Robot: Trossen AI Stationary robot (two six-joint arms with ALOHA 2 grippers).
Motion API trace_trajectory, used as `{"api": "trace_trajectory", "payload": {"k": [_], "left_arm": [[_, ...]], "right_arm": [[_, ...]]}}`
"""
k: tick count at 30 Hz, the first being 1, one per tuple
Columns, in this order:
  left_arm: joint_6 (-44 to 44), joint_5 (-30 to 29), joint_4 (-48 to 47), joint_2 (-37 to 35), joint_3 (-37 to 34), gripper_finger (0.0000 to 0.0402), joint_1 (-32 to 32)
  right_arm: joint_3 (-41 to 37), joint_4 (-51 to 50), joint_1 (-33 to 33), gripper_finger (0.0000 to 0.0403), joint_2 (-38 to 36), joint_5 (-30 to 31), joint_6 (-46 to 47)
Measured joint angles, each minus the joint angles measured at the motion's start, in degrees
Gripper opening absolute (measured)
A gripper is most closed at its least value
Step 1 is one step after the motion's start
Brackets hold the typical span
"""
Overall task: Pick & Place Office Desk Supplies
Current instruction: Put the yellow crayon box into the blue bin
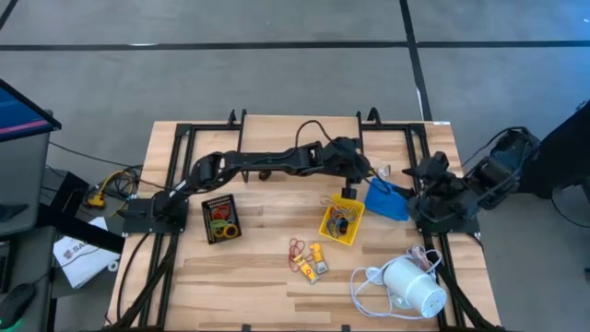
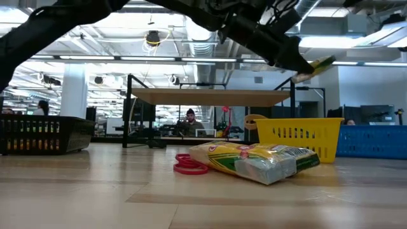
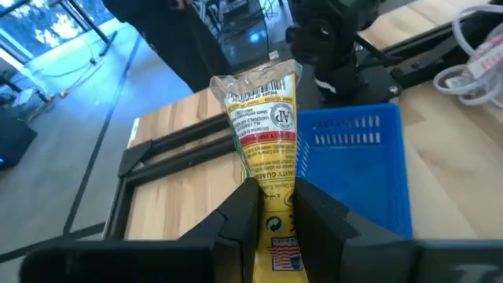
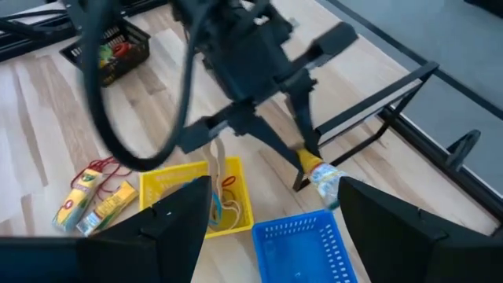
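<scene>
On the left half of the table (image 1: 184, 277) sits the black tray (image 1: 221, 219) with band loops in it. My left arm starts beside it at the left edge and stretches long and nearly level across the back of the table to the right half. Loose packets (image 1: 312, 266) and red bands (image 2: 189, 165) lie on the middle of the table, not yet picked. Just right of them is the yellow tray (image 1: 341, 221), which holds some bands.

My left gripper (image 3: 271, 200) is tipped downward beyond the yellow tray. Its jaws pinch a yellow packet (image 3: 263, 118) by one end, and the free end hangs out over the rim of the blue tray (image 3: 361, 173) beside it.

I judge this to be the placing step: carry done, release not yet made. The next move calls for bringing the packet squarely over the blue tray, lowering it and parting the jaws without catching the rim.

My right arm is folded at the right edge, and the right gripper (image 4: 271, 228) waits with jaws spread and nothing between them.
</scene>
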Motion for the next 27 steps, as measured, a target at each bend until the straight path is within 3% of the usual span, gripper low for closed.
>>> {"api": "trace_trajectory", "payload": {"k": [10, 15, 27], "left_arm": [[-1.05, 2.13, 2.2, 2.53, 1.68, 0.0066, 0.19], [-3.74, 6.27, 4.79, 2.73, 1.68, 0.0066, 0.08], [-4.13, 6.4, 5.72, 5.06, 1.68, 0.0066, -1.48]], "right_arm": [[0.0, 0.09, 2.77, 0.0274, -0.34, 1.9, 0.0], [0.0, 0.11, 3.11, 0.0274, -0.35, 2.08, -0.02], [-0.22, -0.24, 3.05, 0.0274, -0.41, 0.66, 0.87]]}}
